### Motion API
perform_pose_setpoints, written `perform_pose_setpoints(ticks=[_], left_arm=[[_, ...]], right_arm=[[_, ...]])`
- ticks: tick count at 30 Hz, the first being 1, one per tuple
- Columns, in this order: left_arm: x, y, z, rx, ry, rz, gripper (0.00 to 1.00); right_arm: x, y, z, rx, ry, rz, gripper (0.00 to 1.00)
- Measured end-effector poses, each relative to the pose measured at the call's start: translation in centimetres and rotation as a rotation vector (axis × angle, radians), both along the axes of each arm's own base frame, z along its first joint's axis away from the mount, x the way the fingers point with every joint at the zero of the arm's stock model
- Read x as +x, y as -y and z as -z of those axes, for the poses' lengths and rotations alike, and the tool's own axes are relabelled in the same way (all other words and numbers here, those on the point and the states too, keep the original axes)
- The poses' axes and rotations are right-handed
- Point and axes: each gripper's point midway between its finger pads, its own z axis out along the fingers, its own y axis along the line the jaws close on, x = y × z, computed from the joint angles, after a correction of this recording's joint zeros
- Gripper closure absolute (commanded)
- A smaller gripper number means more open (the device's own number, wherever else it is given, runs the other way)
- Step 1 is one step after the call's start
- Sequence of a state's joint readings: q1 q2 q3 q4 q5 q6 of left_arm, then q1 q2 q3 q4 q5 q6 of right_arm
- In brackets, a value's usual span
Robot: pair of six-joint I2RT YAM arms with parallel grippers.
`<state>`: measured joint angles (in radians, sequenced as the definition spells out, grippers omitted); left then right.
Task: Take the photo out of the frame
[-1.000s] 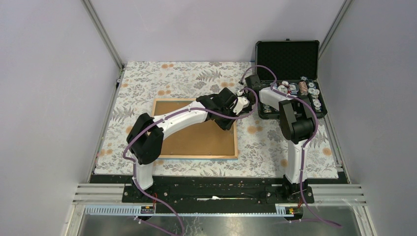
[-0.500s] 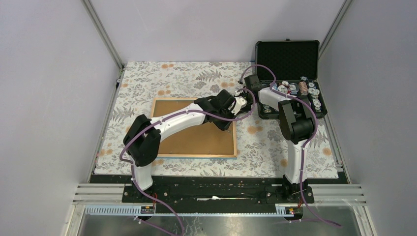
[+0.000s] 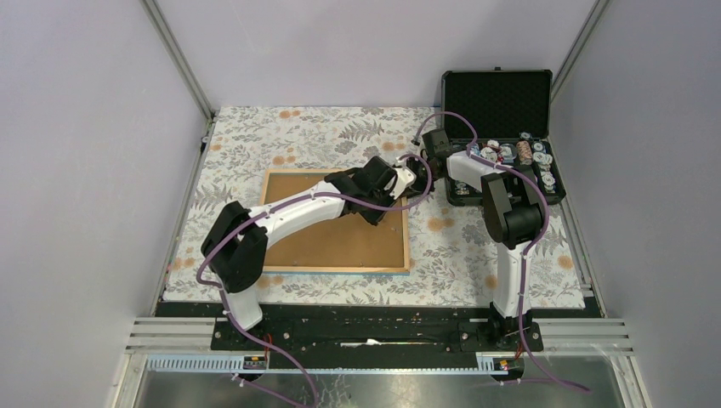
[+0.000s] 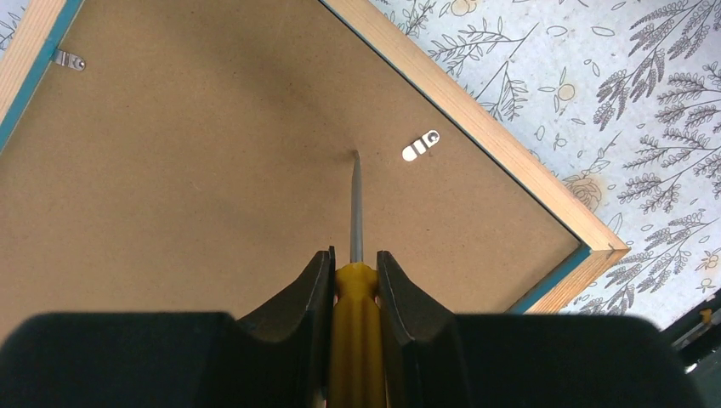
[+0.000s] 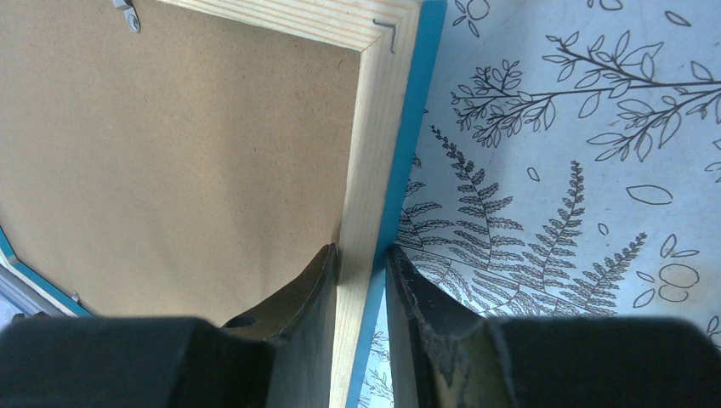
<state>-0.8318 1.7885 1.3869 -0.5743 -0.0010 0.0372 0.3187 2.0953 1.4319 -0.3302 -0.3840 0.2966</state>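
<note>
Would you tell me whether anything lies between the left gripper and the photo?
Yes: the frame lies face down, and its brown backing board, held by metal tabs, hides the photo. The left gripper holds a screwdriver whose tip is at that board.

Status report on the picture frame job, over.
Left gripper shut on screwdriver, tip near a metal clip on the backing board. Right gripper clamped on frame edge. Frame face down, photo hidden.
</note>
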Motion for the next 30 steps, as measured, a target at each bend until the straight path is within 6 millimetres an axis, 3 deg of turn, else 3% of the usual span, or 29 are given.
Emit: perform_pose_setpoints(ticks=[5,8,12,17,23,30], left_arm=[[-0.1,-0.5,-0.2,0.003,-0.007,0.011,1.00],[0.5,-2.1,-0.8,-0.001,-0.024,-0.022,1.00],[3.8,-5.7,-2.0,-0.022,-0.010,-0.135,1.00],[7.9,-8.5,-4.1,-0.052,0.051,-0.247,1.00],[11.0,-7.2,-6.5,-0.116,0.126,-0.267,1.00],[12.6,-5.0,-5.3,-0.147,0.109,-0.256,1.00]], right_arm=[[0.0,0.0,0.0,0.001,0.001,-0.001,1.00],[0.0,0.0,0.0,0.001,0.002,-0.004,1.00],[0.0,-0.1,0.0,0.003,0.007,-0.013,1.00],[-0.1,0.0,-0.1,0.005,0.021,-0.027,1.00],[-1.4,0.5,-0.1,-0.008,0.018,-0.049,1.00],[-3.3,1.3,-0.1,-0.028,-0.014,-0.068,1.00]])
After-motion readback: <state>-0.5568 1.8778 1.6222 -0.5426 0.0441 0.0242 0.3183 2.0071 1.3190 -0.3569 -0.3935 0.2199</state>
